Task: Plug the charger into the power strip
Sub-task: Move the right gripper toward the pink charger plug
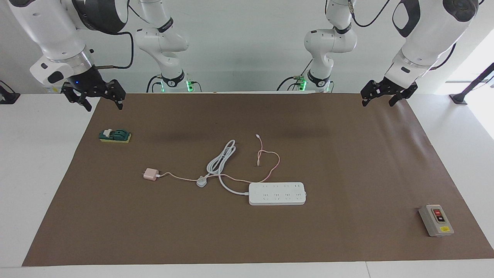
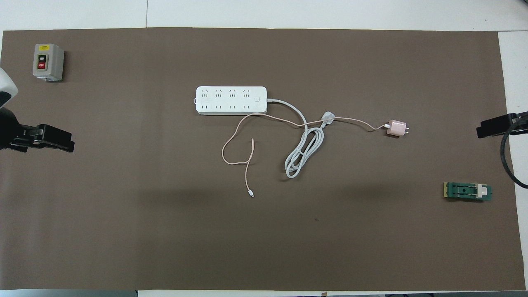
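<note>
Over the brown paper-covered tabletop (image 1: pixel 347 162), both claws hang up in the air and wait. My right claw (image 1: pixel 94 101) sits over the middle of the mat's short edge at its own end, fingers spread and holding nothing. My left claw (image 1: pixel 382 96) is near the middle of the short edge at the other end, likewise spread and released.

Close by the right claw, near that edge, lies a small green and yellow block with a white piece on top (image 1: pixel 115 135).

Farther out, toward the middle between the two claws, the thin pink cable (image 1: pixel 270 158) loops loosely, and the strip's thick white cord (image 1: pixel 222 158) is coiled beside it, ending in a white three-pin plug (image 1: pixel 201 181).

Small, pale-pink and cube-shaped, the charger (image 1: pixel 150 174) lies flat on the right claw's side of that plug, apart from the strip, with its cable running across the plug.

Farther still, the long flat white power strip (image 1: pixel 277 193) lies sockets up, roughly midway between the claws.

Farthest, out from the left claw, stands a small grey box with red and black buttons (image 1: pixel 436 220).
</note>
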Robot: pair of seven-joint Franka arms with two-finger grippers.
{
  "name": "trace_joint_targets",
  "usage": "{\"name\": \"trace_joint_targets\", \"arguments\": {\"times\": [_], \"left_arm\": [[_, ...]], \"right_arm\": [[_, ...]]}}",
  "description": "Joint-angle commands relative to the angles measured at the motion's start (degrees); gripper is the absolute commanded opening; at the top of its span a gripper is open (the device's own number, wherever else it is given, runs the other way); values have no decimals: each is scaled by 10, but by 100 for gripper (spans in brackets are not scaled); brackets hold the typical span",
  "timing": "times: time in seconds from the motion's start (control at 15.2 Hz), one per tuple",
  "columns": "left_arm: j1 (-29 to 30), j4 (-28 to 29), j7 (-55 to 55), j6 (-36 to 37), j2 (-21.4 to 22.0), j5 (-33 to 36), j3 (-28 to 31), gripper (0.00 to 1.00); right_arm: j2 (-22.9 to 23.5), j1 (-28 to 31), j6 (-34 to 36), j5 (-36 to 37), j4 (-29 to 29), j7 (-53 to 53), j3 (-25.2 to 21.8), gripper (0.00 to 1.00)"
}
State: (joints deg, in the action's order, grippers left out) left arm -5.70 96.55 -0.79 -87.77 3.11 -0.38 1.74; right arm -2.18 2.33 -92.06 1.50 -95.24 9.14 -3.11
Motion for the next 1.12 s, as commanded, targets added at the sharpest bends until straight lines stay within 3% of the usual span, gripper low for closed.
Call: {"name": "trace_joint_targets", "arguments": {"times": [0.0, 0.46, 0.66, 0.92, 1.05], "left_arm": [[2, 26, 2, -15, 22, 0, 3, 100], [2, 26, 4, -30, 22, 0, 3, 100], [1, 26, 6, -31, 21, 0, 3, 100], [-4, 36, 7, -46, 21, 0, 3, 100], [-11, 51, 9, -102, 13, 0, 3, 100]], "right_arm": [[-3, 1, -1, 3, -5, -7, 1, 100], [-5, 4, -7, 4, -6, -11, 1, 100], [-5, 7, -8, -13, -22, -74, 0, 100], [25, 47, -5, -128, -38, -221, -1, 100], [55, 67, -14, -182, -45, -313, -2, 100]]}}
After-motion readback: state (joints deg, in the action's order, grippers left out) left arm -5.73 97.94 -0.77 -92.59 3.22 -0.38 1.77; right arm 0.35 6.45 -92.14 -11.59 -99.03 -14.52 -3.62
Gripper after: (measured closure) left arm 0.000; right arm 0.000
